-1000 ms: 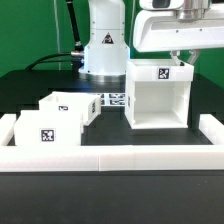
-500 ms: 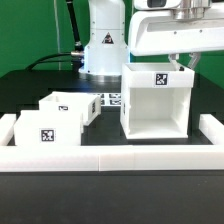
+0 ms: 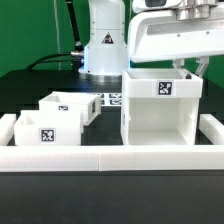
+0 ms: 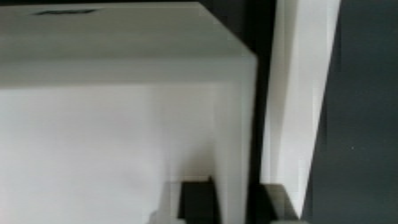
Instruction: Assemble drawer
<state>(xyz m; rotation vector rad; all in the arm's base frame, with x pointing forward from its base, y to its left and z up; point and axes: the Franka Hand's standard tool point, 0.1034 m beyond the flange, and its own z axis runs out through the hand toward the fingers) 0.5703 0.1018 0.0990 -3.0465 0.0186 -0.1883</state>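
Trays stand at the exterior view's left on the black surface (image 3: pixel 25 95), inside the low white border rail (image 3: pixel 110 158) that runs along the front and turns up at both ends. The front tray (image 3: pixel 62 136) is open-topped and upright, with a black-and-white square tag on the wall facing the camera. It stands close behind the rail near the left corner. The rear tray (image 3: pixel 58 102) stands just behind it and a little to the right, also upright and open on top. Whether the two touch cannot be told.

Further right and further back, the marker board (image 3: pixel 115 99) lies flat on the surface, partly hidden between the rear tray and the shell. Behind it rises the white robot base (image 3: pixel 103 45).

The drawer shell (image 3: pixel 163 120) fills the right half of the exterior view. It stands upright with its open side toward the camera and carries a tag on the upper front band. Its lower edge lies just behind the front rail. Whether it rests on the surface or hangs slightly above cannot be told.

The claw (image 3: pixel 192 68) comes down from above at the shell's upper right corner. In the wrist view the claw (image 4: pixel 231 200) is closed on an edge of a shell panel, with one dark fingertip (image 4: pixel 196 200) on each side of it. The broad white shell panel (image 4: pixel 107 110) fills most of that picture.
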